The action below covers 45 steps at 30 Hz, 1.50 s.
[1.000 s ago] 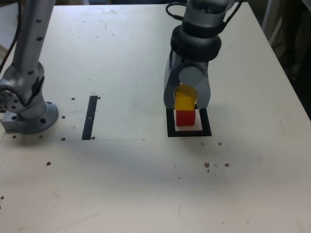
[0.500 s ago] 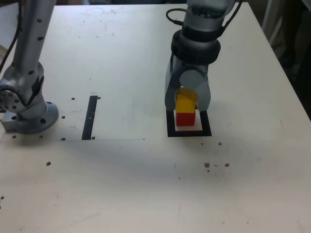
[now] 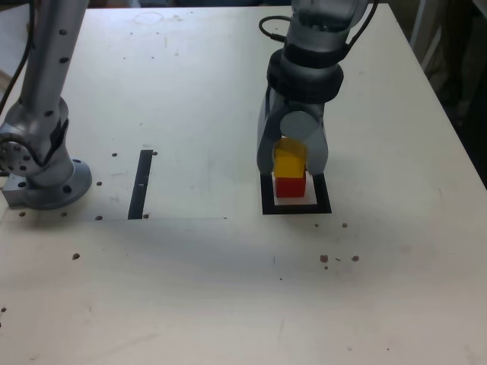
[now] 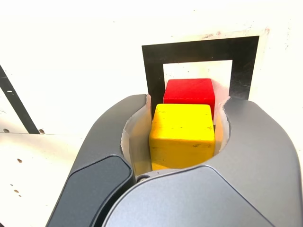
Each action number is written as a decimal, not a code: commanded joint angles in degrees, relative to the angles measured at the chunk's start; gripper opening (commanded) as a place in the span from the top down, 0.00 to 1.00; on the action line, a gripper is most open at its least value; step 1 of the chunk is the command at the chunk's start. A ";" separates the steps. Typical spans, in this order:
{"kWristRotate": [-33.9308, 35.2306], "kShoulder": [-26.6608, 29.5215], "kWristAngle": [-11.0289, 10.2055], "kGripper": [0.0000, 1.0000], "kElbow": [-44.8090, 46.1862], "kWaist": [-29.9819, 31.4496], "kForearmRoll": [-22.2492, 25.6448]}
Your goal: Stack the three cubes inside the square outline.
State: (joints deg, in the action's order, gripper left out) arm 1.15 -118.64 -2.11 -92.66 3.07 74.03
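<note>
The red cube [image 3: 290,186] [image 4: 189,91] stands inside the square outline [image 3: 297,207] [image 4: 154,71], a thick black frame on the table at the exterior view's right of centre. Directly over it is the yellow cube [image 3: 289,162] [image 4: 182,135], its underside at the red cube's top; whether they touch I cannot tell. My gripper [image 3: 291,164] [image 4: 187,108] points down from above, its two grey fingers [image 4: 118,137] shut on the yellow cube's sides. The back edge of the outline is hidden behind the gripper in the exterior view.
The arm's grey base [image 3: 46,182] stands at the exterior view's left. A straight black strip [image 3: 141,184] lies between the base and the outline. Small dark specks [image 3: 338,258] dot the pale table nearer the camera. The table's right edge [image 3: 449,114] runs close by.
My gripper has come down slightly with the yellow cube, bringing it closer onto the red cube. The red cube has stayed put.
</note>
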 commanded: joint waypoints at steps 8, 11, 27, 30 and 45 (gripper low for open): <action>-0.65 -0.24 0.70 0.29 0.78 -0.08 -1.71; -0.84 -0.20 0.68 0.12 1.22 -0.16 -2.37; -0.62 2.13 -1.98 0.01 1.93 -0.54 -0.84; -0.91 3.66 -3.05 0.01 1.73 -1.20 0.91; -13.59 6.21 -6.98 0.00 -4.24 -14.45 4.54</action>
State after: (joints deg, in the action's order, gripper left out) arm -11.57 -112.59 -8.76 -95.88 -10.46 78.11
